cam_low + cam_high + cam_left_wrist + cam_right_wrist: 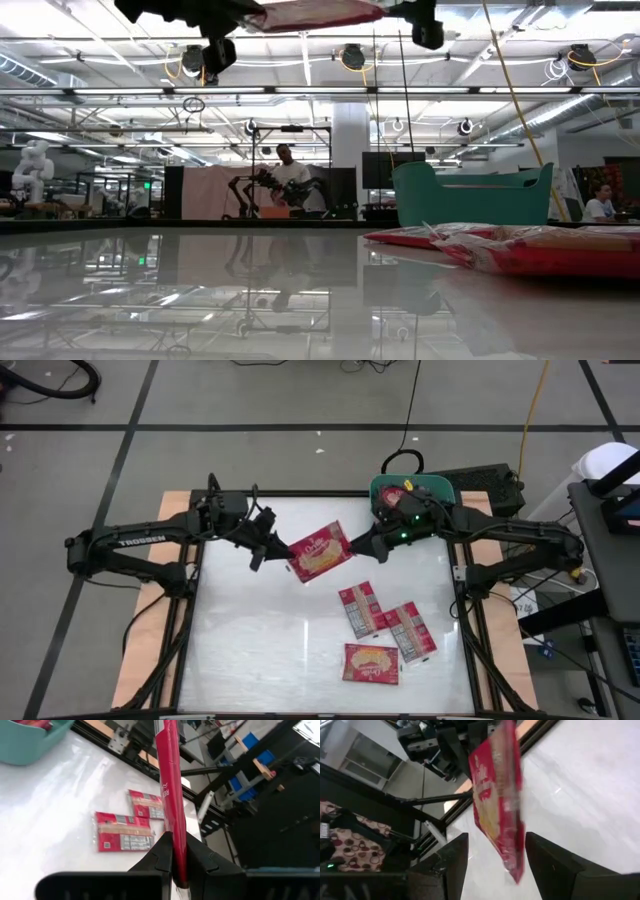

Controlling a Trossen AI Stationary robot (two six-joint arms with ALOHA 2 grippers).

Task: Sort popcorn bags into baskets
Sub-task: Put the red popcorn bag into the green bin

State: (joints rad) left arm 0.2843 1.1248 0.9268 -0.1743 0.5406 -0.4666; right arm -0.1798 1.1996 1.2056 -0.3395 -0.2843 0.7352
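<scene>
Left gripper (283, 550) is clamped on the left edge of a flat red packet with yellow-tan front (318, 550), held in the air above the far middle of the white table (250, 650). Right gripper (352, 546) has its jaws spread around the packet's right edge, not visibly pinching. Likely a handover: if left lets go first, the packet probably drops. Three more red packets (385, 632) lie toward the near right. The teal-green plastic tub (440, 485) at the far right corner is mostly hidden by the right arm; red packaging shows inside.

A big workshop hall with a grey floor.
Black tape lines (130, 440) cross the floor; bright ceiling lights (300, 60) hang over racks, and a person (290, 180) stands far behind.
</scene>
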